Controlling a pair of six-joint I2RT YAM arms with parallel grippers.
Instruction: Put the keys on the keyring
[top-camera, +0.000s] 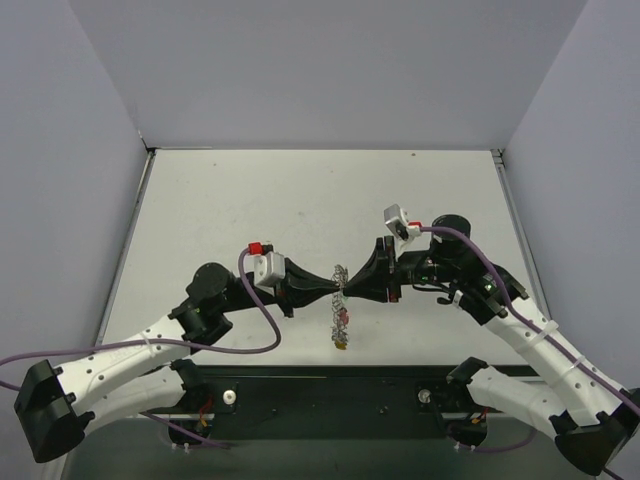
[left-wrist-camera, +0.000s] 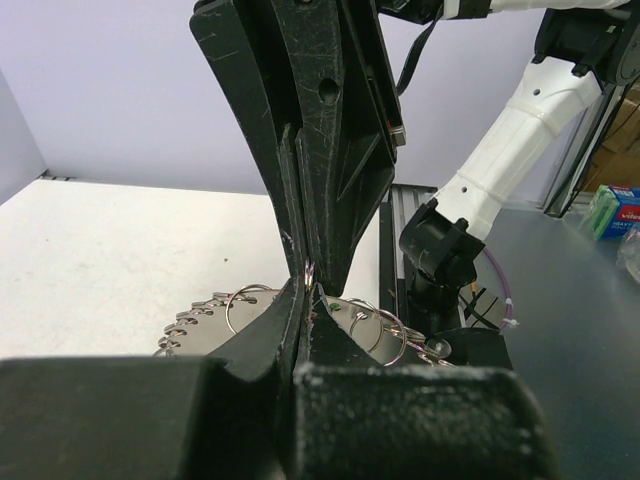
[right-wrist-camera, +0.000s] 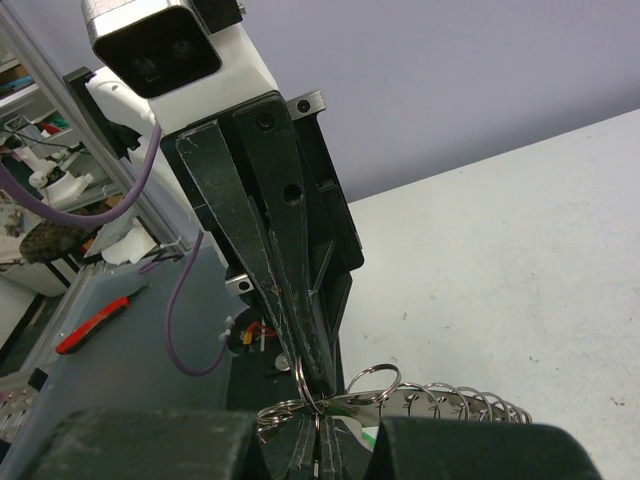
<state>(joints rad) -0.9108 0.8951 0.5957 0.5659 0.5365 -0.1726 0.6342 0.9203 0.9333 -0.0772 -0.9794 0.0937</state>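
Note:
The keyring (top-camera: 340, 276) is a flat silver ring fringed with wire loops, held above the table between both grippers, which meet tip to tip. My left gripper (top-camera: 333, 288) is shut on its edge; in the left wrist view my own gripper (left-wrist-camera: 307, 290) pinches a thin wire loop, with the keyring (left-wrist-camera: 215, 315) spreading to both sides. My right gripper (top-camera: 352, 288) is shut on it from the opposite side; in the right wrist view my own gripper (right-wrist-camera: 318, 415) clamps it where small loops gather, and the keyring (right-wrist-camera: 450, 400) runs right. Keys (top-camera: 342, 328) with red and yellow heads hang below the ring.
The white table (top-camera: 300, 200) has grey walls on three sides. A black rail (top-camera: 330, 395) runs along the near edge between the arm bases. A red-handled tool (right-wrist-camera: 92, 324) and a blue box (left-wrist-camera: 625, 208) lie off the table.

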